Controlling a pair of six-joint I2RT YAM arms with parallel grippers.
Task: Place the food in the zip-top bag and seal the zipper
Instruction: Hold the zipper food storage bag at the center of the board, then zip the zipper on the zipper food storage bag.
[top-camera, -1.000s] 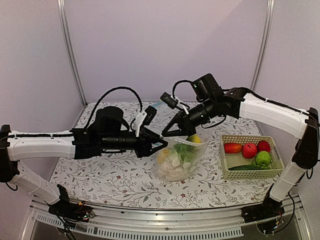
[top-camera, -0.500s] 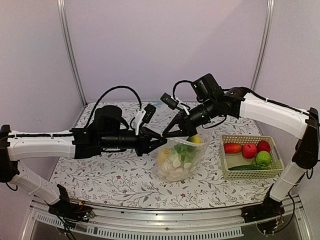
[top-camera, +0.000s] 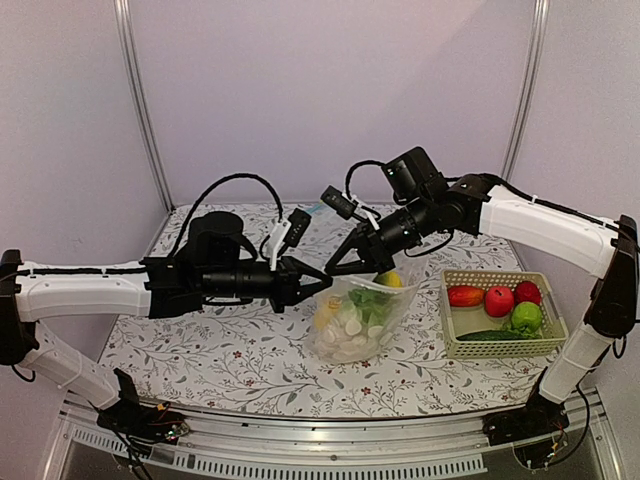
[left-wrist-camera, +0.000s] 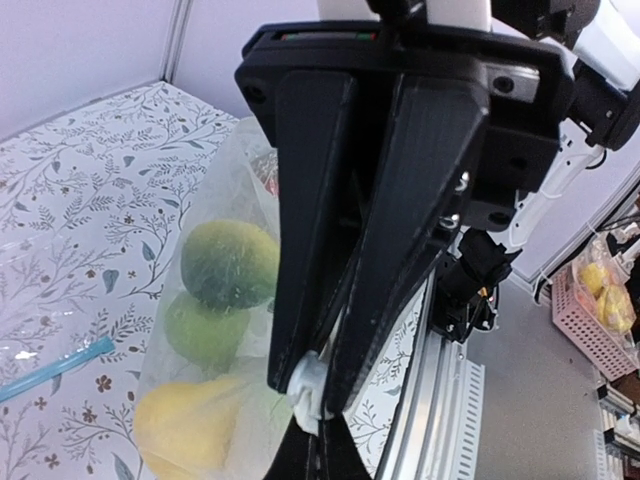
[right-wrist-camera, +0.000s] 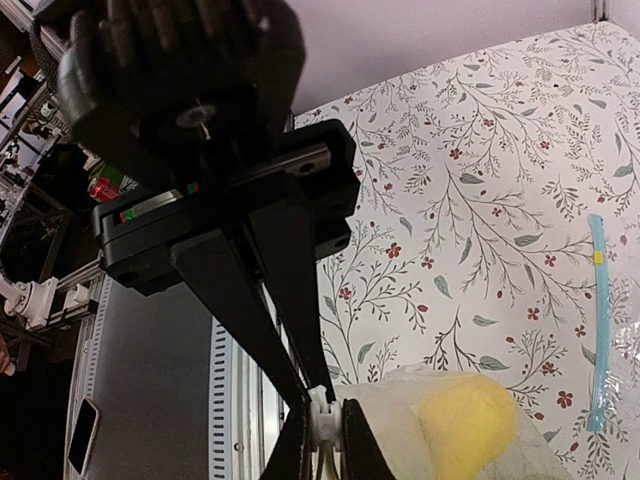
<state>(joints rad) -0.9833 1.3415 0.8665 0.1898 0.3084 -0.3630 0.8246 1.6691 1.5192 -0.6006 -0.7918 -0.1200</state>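
Note:
The zip-top bag (top-camera: 362, 318) stands on the table, holding cauliflower, green leaves, a yellow lemon (right-wrist-camera: 466, 420) and green fruits (left-wrist-camera: 222, 265). My left gripper (top-camera: 326, 274) and right gripper (top-camera: 337, 267) meet tip to tip at the bag's upper left corner. In the right wrist view my right gripper (right-wrist-camera: 325, 442) is shut on a white bit of the mouth edge (right-wrist-camera: 324, 412), with the left gripper (right-wrist-camera: 314, 388) pinching just above. In the left wrist view my left gripper (left-wrist-camera: 318, 445) is shut below the right gripper (left-wrist-camera: 312, 388). The zipper's blue colour does not show.
A beige basket (top-camera: 448, 322) at the right holds red fruits, a green apple and a dark cucumber. The other clear bag's blue strip (right-wrist-camera: 597, 320) lies flat on the table behind; it also shows in the left wrist view (left-wrist-camera: 52, 368).
My left gripper has risen a little and closed in on the right gripper's tip at the bag's corner. The right arm has barely moved.

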